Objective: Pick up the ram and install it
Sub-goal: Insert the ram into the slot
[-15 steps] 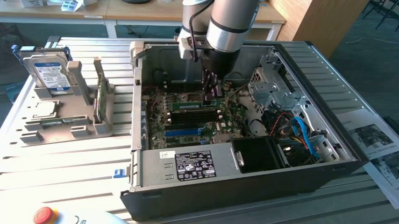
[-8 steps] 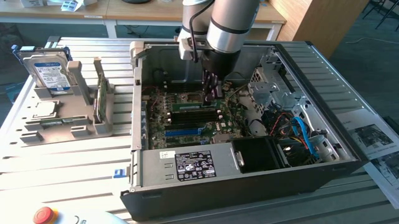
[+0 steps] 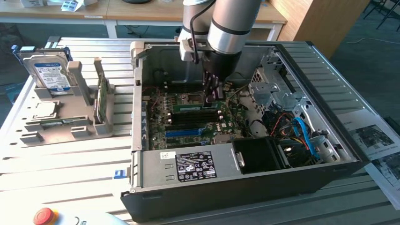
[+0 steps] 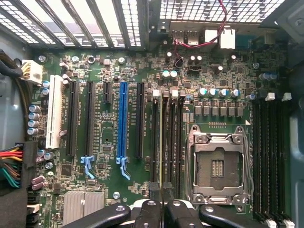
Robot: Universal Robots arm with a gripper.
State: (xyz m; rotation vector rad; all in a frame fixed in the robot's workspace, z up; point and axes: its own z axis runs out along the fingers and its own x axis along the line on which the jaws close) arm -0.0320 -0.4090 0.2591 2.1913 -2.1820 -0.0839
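I see the tool [image 4: 163, 209] clamped shut on the ram [image 4: 161, 142]. The ram stands edgewise over the memory slots [image 4: 167, 142] beside the processor socket [image 4: 218, 166].

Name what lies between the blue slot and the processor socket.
Wrist view: a black slot, then the memory slots, with the ram in the shut gripper.

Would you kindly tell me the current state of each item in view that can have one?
Long thin green ram stick: on edge among the black memory slots, gripped.
Black gripper: shut on the ram stick.
Black computer case: open, side panel off.
Square metal processor socket: empty.
Boxy silver hard drive: upright in the grey holder.
Small square silver processor chip: lying flat on the holder.
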